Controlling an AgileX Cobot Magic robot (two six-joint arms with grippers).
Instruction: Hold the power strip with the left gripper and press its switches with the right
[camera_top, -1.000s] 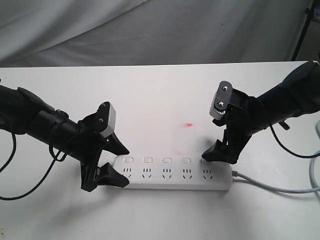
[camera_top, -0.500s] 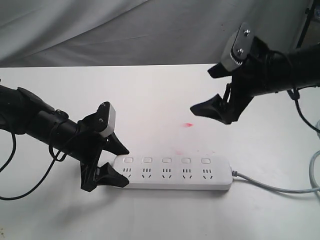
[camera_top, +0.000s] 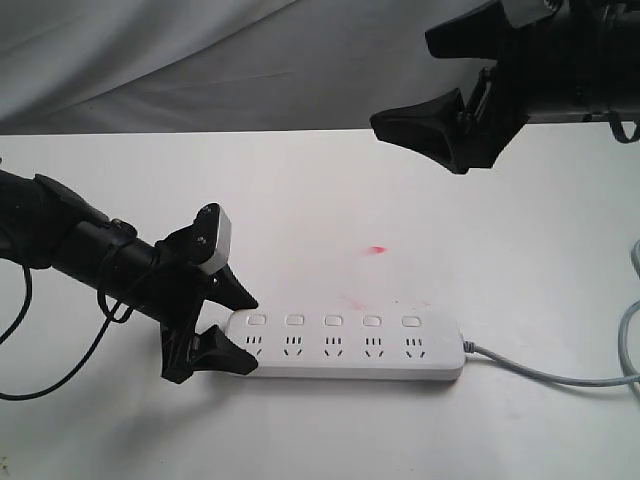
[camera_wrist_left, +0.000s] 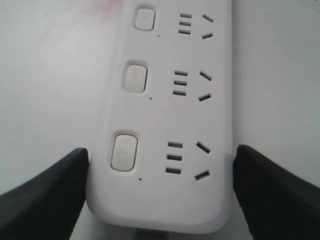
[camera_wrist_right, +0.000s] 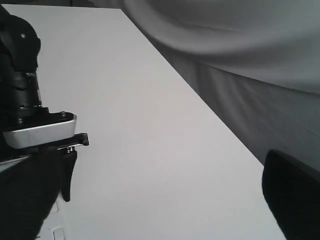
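A white table (camera_top: 320, 200) bears a flat plastic strip (camera_top: 340, 365), likely light, stiff and slippery. The left gripper (camera_top: 246, 335) clamps its rounded end across the width, a sound hold; the right gripper (camera_top: 405, 80) hangs open, well above the switches (camera_top: 333, 321).

**Left gripper** (camera_top: 246, 335): from my station this reads as a black two-finger claw with broad wedge-shaped fingers (camera_wrist_left: 45, 195), capped by a pale grey rounded block (camera_top: 218, 238). Its arm (camera_top: 60, 240) is matt black and built in segments, with a thin black cable (camera_top: 26, 290) looping off it. In the right wrist view I can make out small screws (camera_wrist_right: 62, 114) along the block's edge. **Right gripper** (camera_top: 405, 82): I see the same black wedge fingers on a bulkier dark arm (camera_top: 570, 70); its grey block is mostly out of view
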